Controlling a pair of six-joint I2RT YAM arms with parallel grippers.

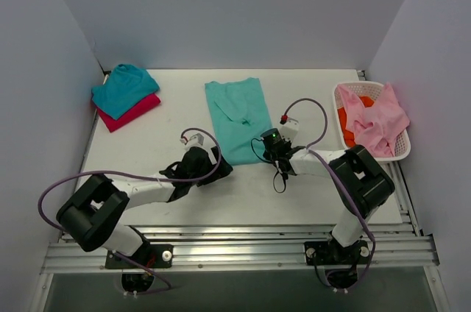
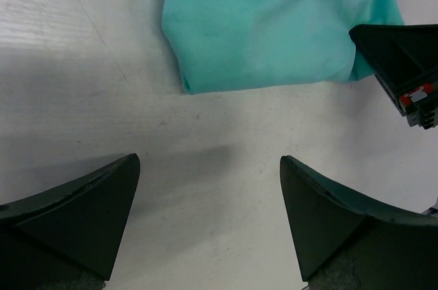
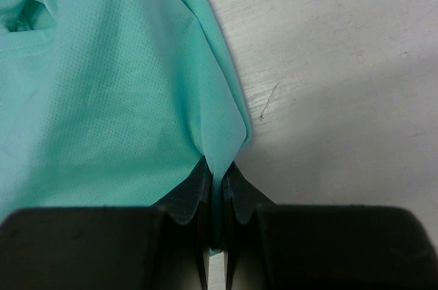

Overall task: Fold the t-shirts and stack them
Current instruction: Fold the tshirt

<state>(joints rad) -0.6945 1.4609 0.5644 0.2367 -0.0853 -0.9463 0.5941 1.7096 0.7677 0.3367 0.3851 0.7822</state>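
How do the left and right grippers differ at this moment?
The left gripper is open and empty; the right gripper is shut on the edge of the mint shirt. The left hangs over bare table just short of the shirt's corner; the right is touching cloth. Both sit at the shirt's near end.

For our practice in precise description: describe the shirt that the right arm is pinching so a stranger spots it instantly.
On the white table, between the teal-and-red stack at far left and the white basket at right, lies a mint-green t-shirt. It alone is spread out, its near corner pinched in the right tool.
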